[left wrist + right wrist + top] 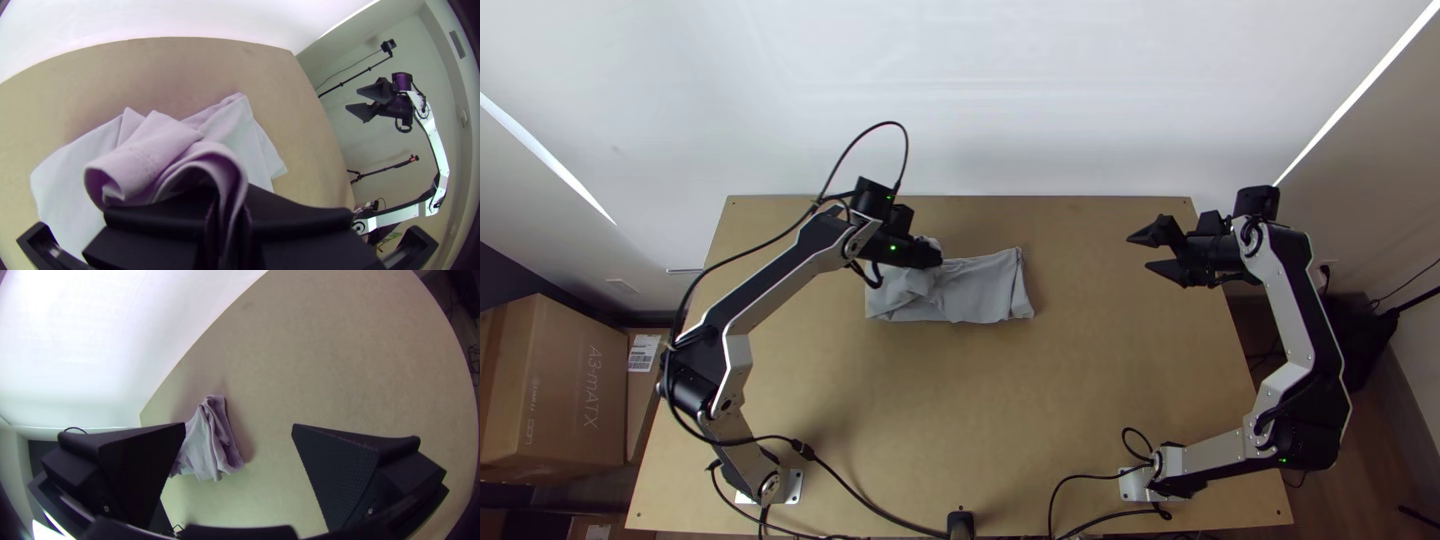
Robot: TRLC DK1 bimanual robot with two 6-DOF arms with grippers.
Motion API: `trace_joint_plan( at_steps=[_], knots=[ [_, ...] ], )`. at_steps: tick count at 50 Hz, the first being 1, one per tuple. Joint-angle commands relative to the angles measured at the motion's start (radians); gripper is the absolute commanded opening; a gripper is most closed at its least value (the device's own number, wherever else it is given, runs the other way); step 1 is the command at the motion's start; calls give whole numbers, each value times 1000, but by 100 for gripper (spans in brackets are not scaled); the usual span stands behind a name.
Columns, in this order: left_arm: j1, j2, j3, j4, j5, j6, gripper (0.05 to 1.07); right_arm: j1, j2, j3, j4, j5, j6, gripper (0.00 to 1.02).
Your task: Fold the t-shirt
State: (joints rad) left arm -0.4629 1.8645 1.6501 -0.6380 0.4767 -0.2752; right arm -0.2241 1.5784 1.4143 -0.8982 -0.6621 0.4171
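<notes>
Grey t-shirt [985, 290] is lying on counter [960, 400]. Left gripper [936, 257]: fingers are clenching its fold. Right gripper [1139, 253]: fingers are standing apart.

T-shirt: we see a light grey t-shirt [980, 290], soft and wrinkled.
Place: it lies on the wooden tabletop [1100, 400], towards 12 o'clock from the middle in the top view.
Outline: we find it folded into a band running from 9 to 3 o'clock, flatter towards 3.
Raised part: we make out bunched, curling layers towards 11 o'clock, pinched together.
</notes>
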Motion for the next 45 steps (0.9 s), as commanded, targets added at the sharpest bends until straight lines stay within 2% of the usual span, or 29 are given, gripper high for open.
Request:
trace_joint_plan(
  at_steps=[1,41,42,43,45],
  knots=[
    [-37,50,73,15,-4,-30,8,-11,-40,-38,7,7,-9,98],
    [-253,499,583,-63,-64,-75,9,-27,-116,-153,16,33,-11,98],
    [-261,509,593,-46,-70,-81,20,-23,-118,-164,21,33,-11,98],
    [-269,515,597,-32,-78,-90,37,-20,-118,-173,24,33,-11,98],
    [-290,519,600,-22,-76,-88,91,-9,-121,-201,39,38,-9,98]
  ],
)
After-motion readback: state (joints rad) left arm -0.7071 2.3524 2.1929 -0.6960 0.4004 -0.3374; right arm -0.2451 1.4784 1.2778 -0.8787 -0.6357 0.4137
